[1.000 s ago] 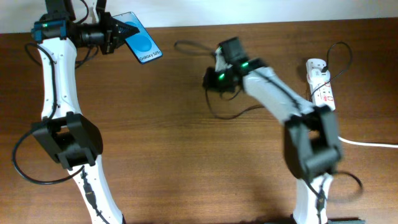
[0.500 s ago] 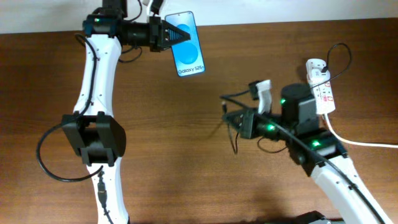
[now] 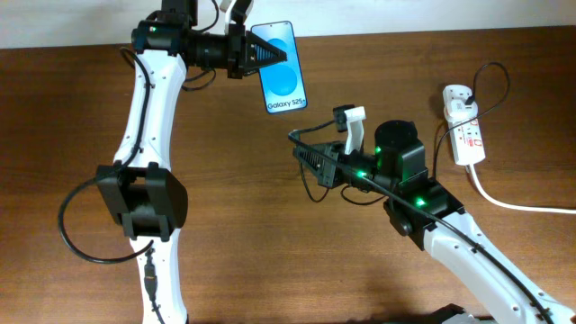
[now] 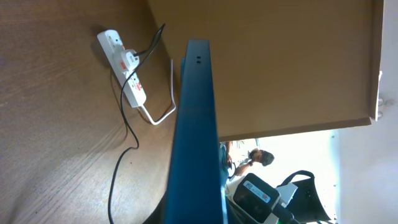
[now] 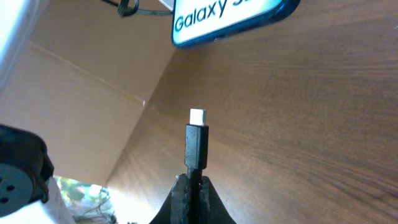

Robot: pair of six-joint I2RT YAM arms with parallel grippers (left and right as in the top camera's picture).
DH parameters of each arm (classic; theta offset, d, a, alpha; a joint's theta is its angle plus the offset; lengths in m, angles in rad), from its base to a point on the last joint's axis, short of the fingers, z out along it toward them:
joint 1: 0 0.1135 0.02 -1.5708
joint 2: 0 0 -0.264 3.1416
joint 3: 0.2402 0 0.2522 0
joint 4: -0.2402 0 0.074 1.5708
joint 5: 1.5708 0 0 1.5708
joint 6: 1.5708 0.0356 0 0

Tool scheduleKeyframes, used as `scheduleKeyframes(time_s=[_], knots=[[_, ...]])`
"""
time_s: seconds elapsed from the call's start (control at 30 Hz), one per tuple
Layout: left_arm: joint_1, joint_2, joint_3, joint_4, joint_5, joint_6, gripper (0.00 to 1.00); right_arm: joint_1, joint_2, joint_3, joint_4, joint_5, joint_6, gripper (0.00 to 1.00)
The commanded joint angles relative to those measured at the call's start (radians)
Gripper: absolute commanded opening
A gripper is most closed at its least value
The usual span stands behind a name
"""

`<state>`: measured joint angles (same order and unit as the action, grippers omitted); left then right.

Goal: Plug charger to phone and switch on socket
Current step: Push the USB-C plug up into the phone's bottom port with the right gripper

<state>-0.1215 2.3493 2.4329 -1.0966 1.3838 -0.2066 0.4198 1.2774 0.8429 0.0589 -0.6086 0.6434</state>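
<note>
Plug tip (image 5: pixel 198 116) pinched in right gripper (image 5: pixel 189 186), pointing up-frame at phone (image 5: pixel 231 18) bottom edge, gap between, port prob a bit right. left gripper (image 3: pixel 261 56) clamped on phone's top end, upper middle overhead. socket (image 3: pixel 463 126) far right.

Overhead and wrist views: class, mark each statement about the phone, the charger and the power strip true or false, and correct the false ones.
1. The left gripper holds the phone. True.
2. The charger plug is already inside the phone. False: it points at the phone's edge, with a gap between them.
3. The right gripper is clamped on the charger plug. True.
4. Nothing is plugged into the power strip. False: a plug with a black cable sits at one end of it.
</note>
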Motion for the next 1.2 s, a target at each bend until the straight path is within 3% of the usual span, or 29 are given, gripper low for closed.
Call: scheduleKeyframes(time_s=[0.0, 1.17], knots=[[-0.004, -0.008, 0.016, 0.002, 0.042, -0.013, 0.00, 0.005, 0.005, 0.005, 0.022, 0.047, 0.002, 0.04], [-0.069, -0.008, 0.016, -0.042, -0.006, 0.044, 0.00, 0.006, 0.035, 0.005, 0.050, 0.120, 0.013, 0.04]])
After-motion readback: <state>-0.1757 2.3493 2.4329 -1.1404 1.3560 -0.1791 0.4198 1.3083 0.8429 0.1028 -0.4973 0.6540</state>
